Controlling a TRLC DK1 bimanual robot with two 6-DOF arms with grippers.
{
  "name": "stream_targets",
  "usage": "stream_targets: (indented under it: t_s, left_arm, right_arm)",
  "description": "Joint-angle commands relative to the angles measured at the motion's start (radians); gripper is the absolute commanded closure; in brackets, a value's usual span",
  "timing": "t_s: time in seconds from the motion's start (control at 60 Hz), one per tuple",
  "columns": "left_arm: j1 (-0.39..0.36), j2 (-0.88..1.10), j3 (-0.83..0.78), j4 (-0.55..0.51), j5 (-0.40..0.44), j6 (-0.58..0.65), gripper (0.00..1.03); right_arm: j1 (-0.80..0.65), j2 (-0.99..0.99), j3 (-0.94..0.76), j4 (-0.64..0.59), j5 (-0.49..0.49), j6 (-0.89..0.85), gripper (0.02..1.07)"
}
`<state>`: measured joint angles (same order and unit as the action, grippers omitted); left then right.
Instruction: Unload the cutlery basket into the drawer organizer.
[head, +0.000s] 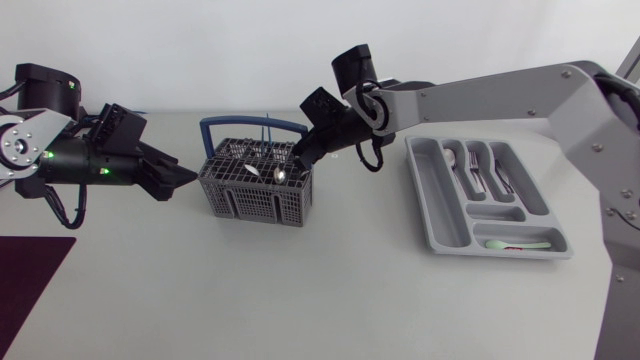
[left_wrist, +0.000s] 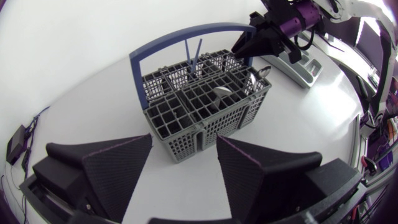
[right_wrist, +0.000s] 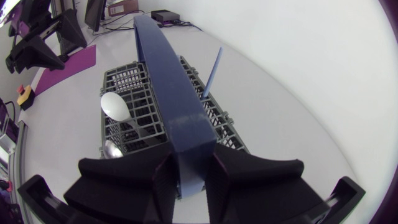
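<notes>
Your right gripper (right_wrist: 189, 163) is pinching the blue handle (right_wrist: 158, 68) of the basket (head: 255, 200), which is sitting on the worktop (head: 300, 290) beside the organizer (head: 440, 200). Try letting go and targeting the spoon (right_wrist: 115, 104). Your left gripper (left_wrist: 184, 138) is hanging spread.

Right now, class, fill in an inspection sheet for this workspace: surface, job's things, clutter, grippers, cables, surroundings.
Surface: white table.
Job's things: grey cutlery basket with spoons inside; drawer organizer holding cutlery.
Clutter: dark purple mat at the table's corner.
Grippers: left gripper open beside the basket; right gripper shut on the basket's blue handle.
Cables: black cable loops at the arms' wrists.
Surroundings: boxes and other equipment in the background.
</notes>
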<state>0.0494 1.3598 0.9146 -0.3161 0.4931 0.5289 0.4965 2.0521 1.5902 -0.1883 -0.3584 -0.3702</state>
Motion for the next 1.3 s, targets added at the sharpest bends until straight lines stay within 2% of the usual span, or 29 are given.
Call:
stream_targets:
  t_s: [0.0,0.383,0.533,0.583,0.6,0.617,0.633,0.683,0.767,0.85,0.917,1.0,1.05,1.217,1.25,1.283]
  left_arm:
    - [-0.006,0.019,0.009,0.005,0.009,0.025,0.11]
    - [-0.019,0.004,-0.013,0.002,0.022,0.033,0.11]
    - [-0.029,-0.018,-0.037,0.002,0.024,0.033,0.11]
    - [-0.036,-0.027,-0.042,0.002,0.024,0.033,0.11]
    - [-0.04,-0.033,-0.043,-0.001,0.024,0.031,0.11]
    - [-0.042,-0.036,-0.043,-0.005,0.024,0.029,0.11]
    - [-0.048,-0.045,-0.045,-0.009,0.024,0.029,0.11]
    - [-0.054,-0.06,-0.046,-0.023,0.022,0.029,0.11]
    - [-0.065,-0.097,-0.049,-0.043,0.022,0.034,0.11]
    - [-0.088,-0.142,-0.057,-0.061,0.022,0.056,0.11]
    - [-0.129,-0.171,-0.069,-0.072,0.022,0.092,0.11]
    - [-0.215,-0.208,-0.082,-0.086,0.012,0.157,0.11]
    - [-0.304,-0.225,-0.082,-0.104,-0.033,0.23,0.1]
    - [-0.496,-0.232,-0.074,-0.089,-0.188,0.388,0.1]
    - [-0.508,-0.232,-0.072,-0.086,-0.202,0.398,0.1]
    - [-0.568,-0.226,-0.068,-0.077,-0.254,0.457,0.1]
  right_arm:
    - [-0.022,-0.052,-0.056,-0.022,-0.016,-0.049,1.0]
    - [-0.081,-0.365,-0.43,-0.079,-0.122,-0.194,1.0]
    - [-0.105,-0.435,-0.513,-0.083,-0.139,-0.23,0.99]
    - [-0.111,-0.443,-0.518,-0.071,-0.136,-0.216,0.83]
    - [-0.111,-0.451,-0.521,-0.069,-0.134,-0.213,0.64]
    - [-0.111,-0.455,-0.523,-0.069,-0.134,-0.211,0.55]
    - [-0.111,-0.466,-0.524,-0.069,-0.134,-0.199,0.35]
    - [-0.111,-0.492,-0.533,-0.071,-0.131,-0.194,0.18]
    - [-0.11,-0.563,-0.565,-0.068,-0.122,-0.185,0.11]
    - [-0.113,-0.638,-0.601,-0.068,-0.12,-0.187,0.11]
    - [-0.125,-0.721,-0.653,-0.063,-0.117,-0.193,0.11]
    - [-0.142,-0.823,-0.728,-0.065,-0.116,-0.207,0.11]
    - [-0.159,-0.885,-0.785,-0.066,-0.116,-0.217,0.11]
    - [-0.193,-0.981,-0.886,-0.063,-0.116,-0.234,0.11]
    - [-0.197,-0.995,-0.901,-0.063,-0.116,-0.234,0.11]
    - [-0.199,-1.006,-0.918,-0.065,-0.116,-0.236,0.11]
